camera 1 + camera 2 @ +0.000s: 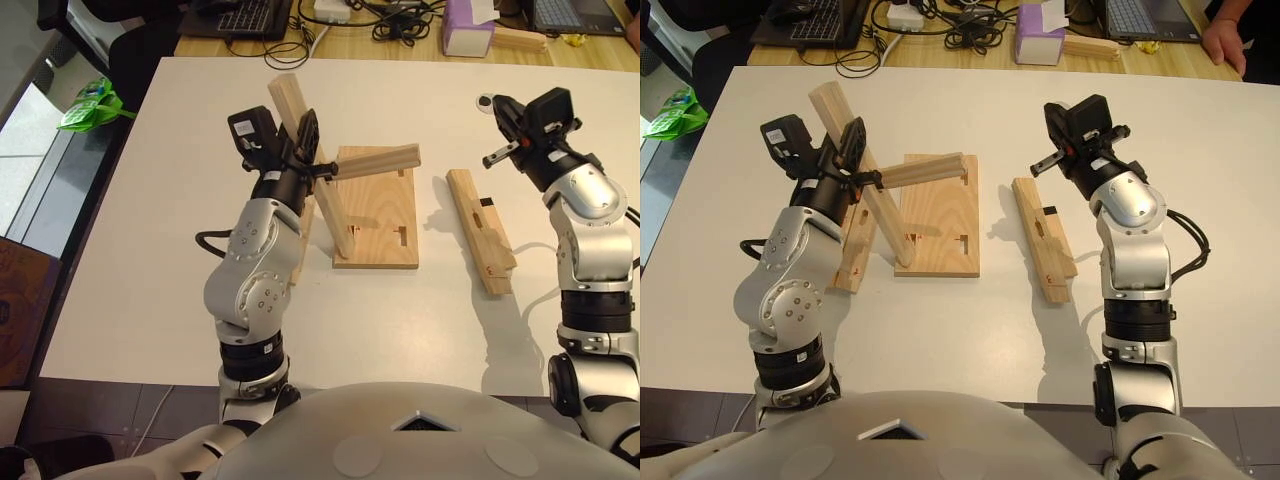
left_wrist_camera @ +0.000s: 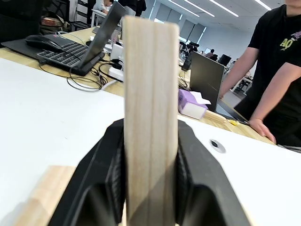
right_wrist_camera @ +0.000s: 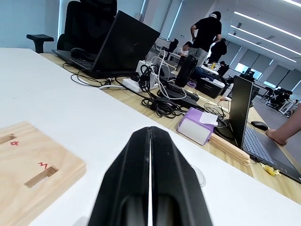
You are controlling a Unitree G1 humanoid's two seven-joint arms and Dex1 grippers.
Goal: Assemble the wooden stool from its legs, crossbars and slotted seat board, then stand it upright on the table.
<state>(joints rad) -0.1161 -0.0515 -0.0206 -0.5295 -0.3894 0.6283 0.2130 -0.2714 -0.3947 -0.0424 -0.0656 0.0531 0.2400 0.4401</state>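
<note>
Seat board point(image 1: 385, 205), 1, 1 leg point(image 1: 290, 100) in left jaws, 1 crossbar point(image 1: 377, 160)

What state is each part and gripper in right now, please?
seat board: flat on table, slots up.
held leg: tilted, lower end at the seat board.
crossbar: sticking out from held leg, above the board.
left gripper: fingers shut on held leg.
right-hand leg: flat on table.
left-hand leg: flat on table.
right gripper: fingers shut, empty.

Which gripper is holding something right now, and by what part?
The left gripper clamps the wooden leg nearer its raised end; the right gripper is shut on nothing.
</note>
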